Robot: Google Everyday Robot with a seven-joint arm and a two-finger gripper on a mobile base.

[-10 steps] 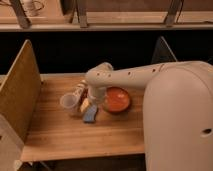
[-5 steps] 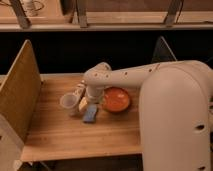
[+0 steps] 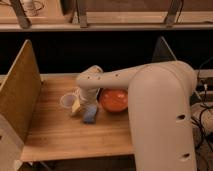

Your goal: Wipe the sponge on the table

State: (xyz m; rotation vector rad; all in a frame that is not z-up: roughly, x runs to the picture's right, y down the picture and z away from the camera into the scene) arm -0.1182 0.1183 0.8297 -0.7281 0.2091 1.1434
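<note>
The blue sponge (image 3: 90, 114) lies flat on the light wooden table (image 3: 60, 135), just left of an orange bowl. My white arm reaches in from the right, and its gripper (image 3: 88, 102) is directly above the sponge, coming down onto its far end. The arm's wrist hides one of the fingers.
An orange bowl (image 3: 114, 100) sits right of the sponge. A clear cup (image 3: 67, 101) stands just left of the gripper. An upright wooden side panel (image 3: 20, 95) borders the left; a dark panel (image 3: 162, 50) stands at the back right.
The arm's wrist has shifted slightly to the left over the sponge. The sponge, cup and bowl stay about where they were.
</note>
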